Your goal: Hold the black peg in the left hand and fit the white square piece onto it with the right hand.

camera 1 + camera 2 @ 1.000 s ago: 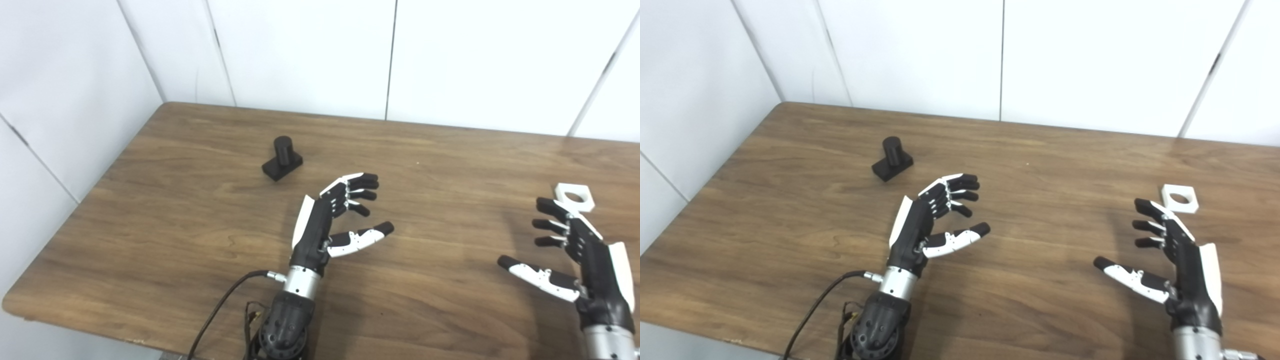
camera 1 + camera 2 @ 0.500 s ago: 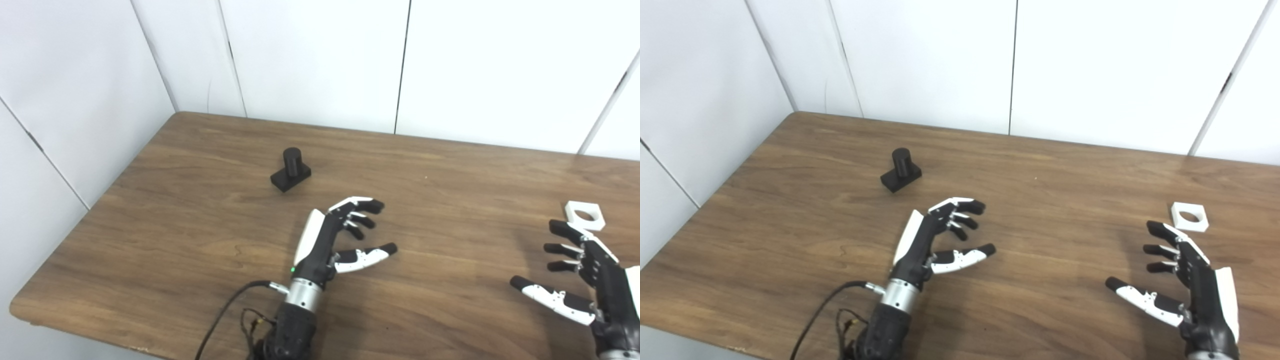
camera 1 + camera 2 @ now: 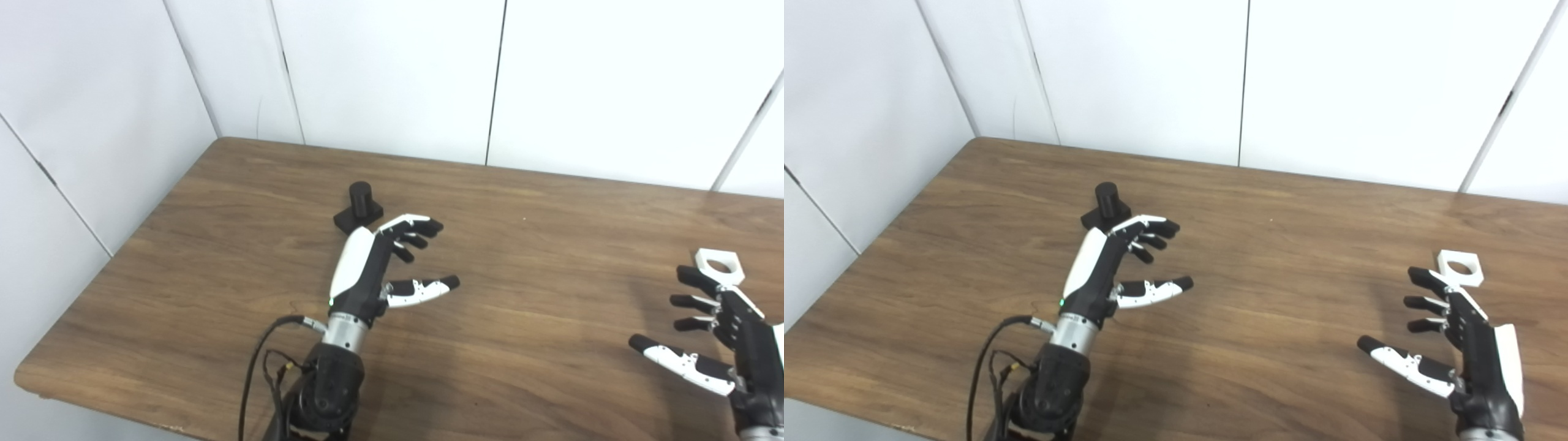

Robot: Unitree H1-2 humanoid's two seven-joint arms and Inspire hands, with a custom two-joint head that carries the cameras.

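Observation:
The black peg [image 3: 360,207], a short cylinder on a square base, stands upright on the wooden table [image 3: 245,257] at the back left. My left hand [image 3: 383,263] is open and empty, its fingertips just right of and in front of the peg, partly hiding its base. The white square piece [image 3: 718,266] with a round hole lies flat near the table's right edge. My right hand [image 3: 719,340] is open and empty, its fingertips just short of the piece. The peg [image 3: 1105,206] and the piece [image 3: 1459,268] also show in the right eye view.
White wall panels [image 3: 392,73] close off the table at the back and on the left. A black cable [image 3: 254,373] runs along my left forearm at the table's front edge.
My left hand has moved left and back toward the peg, and now stands right next to it. My right hand has hardly moved. The camera has shifted a little.

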